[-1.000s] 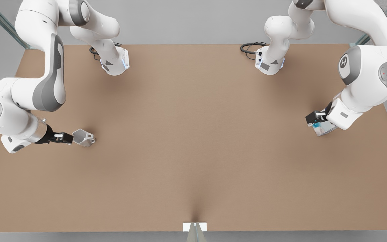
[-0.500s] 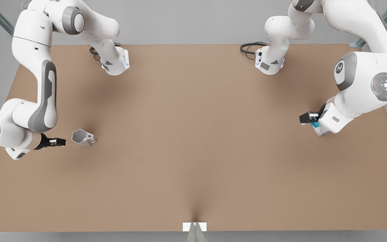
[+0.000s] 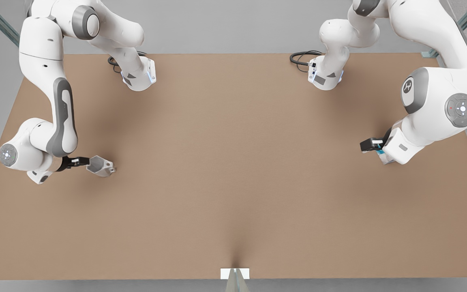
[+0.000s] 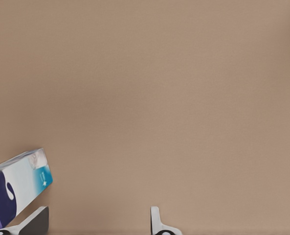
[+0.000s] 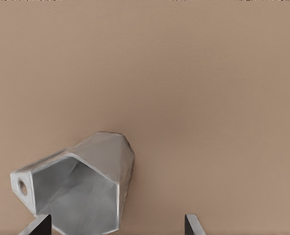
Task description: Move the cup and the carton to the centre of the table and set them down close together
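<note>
The silvery faceted cup (image 3: 101, 166) lies tipped on the brown table (image 3: 233, 162) at the front view's left. Its mouth faces my right gripper (image 3: 77, 162), which is open right at the rim. In the right wrist view the cup (image 5: 81, 191) sits partly between the spread fingers (image 5: 191, 224). At the front view's right my left gripper (image 3: 370, 144) is open above the carton (image 3: 380, 153), which the hand mostly hides. In the left wrist view the white, teal and dark blue carton (image 4: 12, 188) lies beside one fingertip (image 4: 37, 221), outside the gap.
Both arm bases (image 3: 138, 77) (image 3: 326, 77) stand at the table's far edge with black cables. A small white marker (image 3: 234, 273) sits at the near edge. Bare brown tabletop stretches between the two objects.
My right gripper drew back from the cup, then came in again to its mouth. My left gripper shifted slightly toward the front view's left over the carton. The cup stayed put.
</note>
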Controlling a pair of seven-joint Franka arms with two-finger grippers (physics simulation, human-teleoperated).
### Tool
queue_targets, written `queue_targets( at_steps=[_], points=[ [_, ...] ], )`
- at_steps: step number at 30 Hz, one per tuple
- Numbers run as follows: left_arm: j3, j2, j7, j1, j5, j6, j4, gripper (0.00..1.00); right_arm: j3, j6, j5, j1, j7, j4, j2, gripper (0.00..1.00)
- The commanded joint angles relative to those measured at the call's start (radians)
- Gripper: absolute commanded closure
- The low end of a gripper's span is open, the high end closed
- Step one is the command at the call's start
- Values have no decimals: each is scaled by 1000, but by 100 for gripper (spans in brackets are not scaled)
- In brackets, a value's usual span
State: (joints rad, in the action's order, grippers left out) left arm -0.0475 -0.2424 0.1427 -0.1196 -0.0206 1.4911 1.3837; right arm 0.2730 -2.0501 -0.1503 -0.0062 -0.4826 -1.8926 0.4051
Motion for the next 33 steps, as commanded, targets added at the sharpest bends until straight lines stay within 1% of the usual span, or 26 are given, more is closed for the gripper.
queue_targets(
  at_steps=[1,7,9,14,17,18,19,20,22,24,26,33],
  points=[
    [0,0,0,0,-1,0,0,0,0,-12,0,2,-1,-9,0,0],
    [0,3,2,0,-1,-2,0,0,0,-45,-25,3,-24,-54,3,0],
    [0,2,2,0,-1,-2,0,0,0,-96,-29,11,-22,-82,5,0],
    [0,-1,2,0,5,-2,1,0,0,-108,-29,12,-30,-97,28,0],
    [0,-3,0,0,5,0,0,0,0,-169,-29,15,-30,-138,34,0],
    [0,-1,2,0,5,0,0,0,-1,-173,-31,15,-30,-137,41,3],
    [0,-1,0,0,5,0,0,0,-1,-173,-43,17,-27,-137,44,15],
    [0,-1,2,0,5,-2,1,0,-3,-171,-45,22,-11,-135,46,31],
    [0,0,3,-2,4,-5,0,0,-5,-170,-45,32,-1,-134,44,58],
    [0,0,2,0,4,-5,1,0,-5,-170,-45,34,-1,-132,43,69],
    [0,-1,2,0,4,-3,1,0,-5,-171,-43,34,-1,-132,43,78],
    [0,-1,2,-2,4,-3,1,0,-6,-171,-43,35,-8,-135,41,79]
  ],
)
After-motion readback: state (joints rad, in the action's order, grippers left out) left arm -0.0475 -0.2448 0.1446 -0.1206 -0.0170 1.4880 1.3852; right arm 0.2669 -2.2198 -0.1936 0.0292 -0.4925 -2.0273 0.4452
